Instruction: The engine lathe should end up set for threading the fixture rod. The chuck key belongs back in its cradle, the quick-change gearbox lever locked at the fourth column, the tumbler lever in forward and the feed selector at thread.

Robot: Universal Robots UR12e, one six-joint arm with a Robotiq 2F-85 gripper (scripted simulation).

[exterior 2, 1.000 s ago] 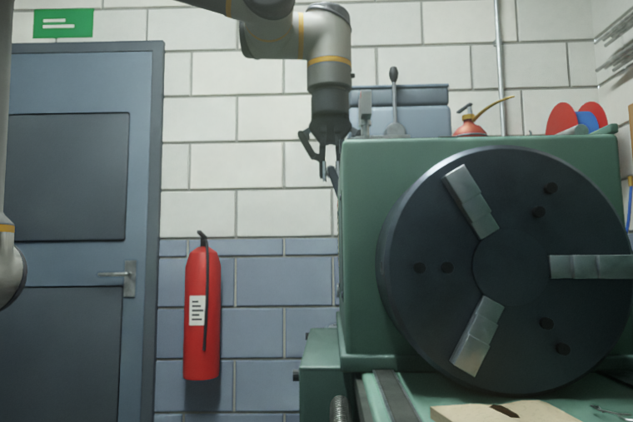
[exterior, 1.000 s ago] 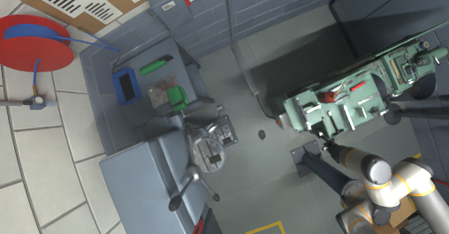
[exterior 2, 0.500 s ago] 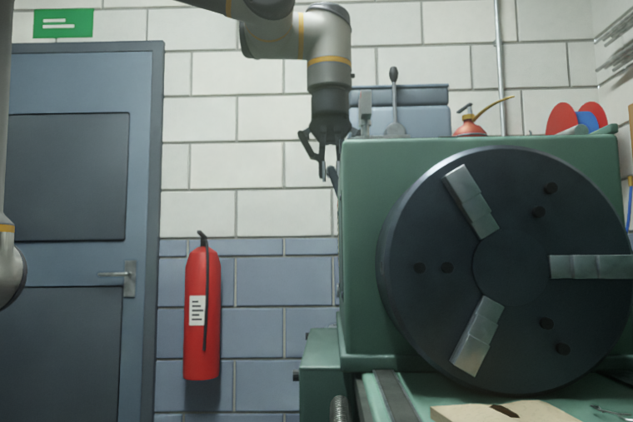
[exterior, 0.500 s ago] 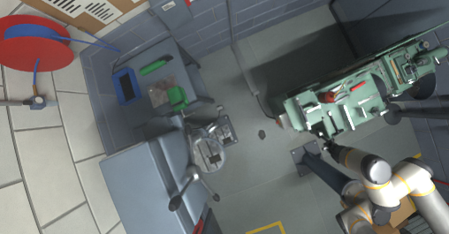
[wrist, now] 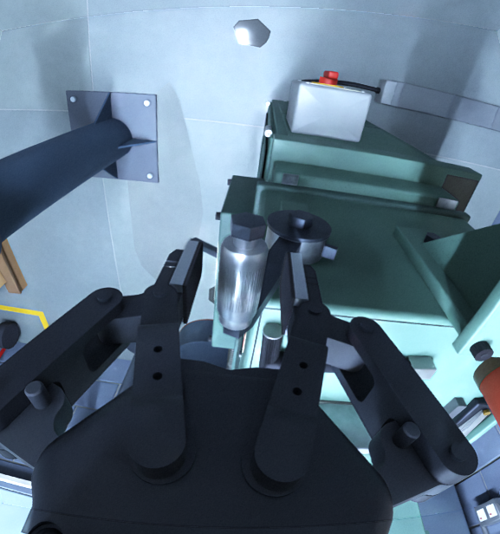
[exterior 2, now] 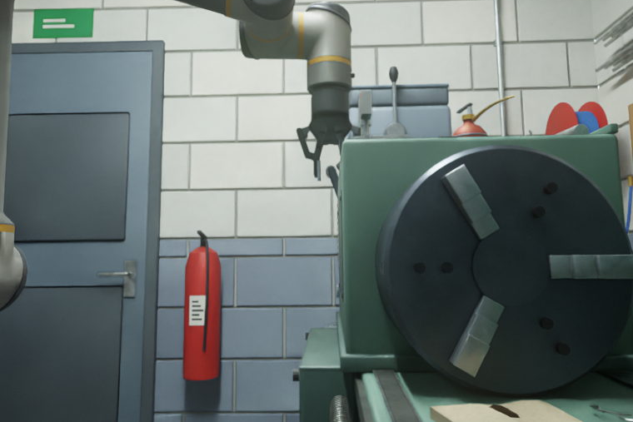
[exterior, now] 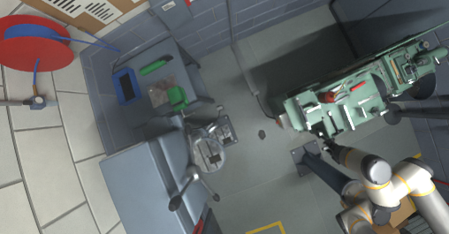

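Note:
At the front face of the green lathe headstock (exterior 2: 475, 233), a lever with a shiny steel cylindrical handle (wrist: 239, 284) sticks out beside a round dark knob (wrist: 299, 231). My gripper (wrist: 239, 279) points down at that face with the steel handle between its fingers; the fingers are open and hold nothing. Seen from the second side camera, my gripper (exterior 2: 319, 154) hangs just left of the headstock's upper corner. The dark three-jaw chuck (exterior 2: 506, 269) faces that camera. Several levers and tools lie on the headstock's top (exterior: 349, 103); I cannot tell the chuck key among them.
Behind the lathe stands a block wall with a blue door (exterior 2: 76, 233) and a red fire extinguisher (exterior 2: 203, 307). My arm's dark pedestal (exterior: 316, 164) is bolted to the floor by the lathe. A drill press (exterior: 201, 158) and a workbench (exterior: 150, 87) stand across the floor.

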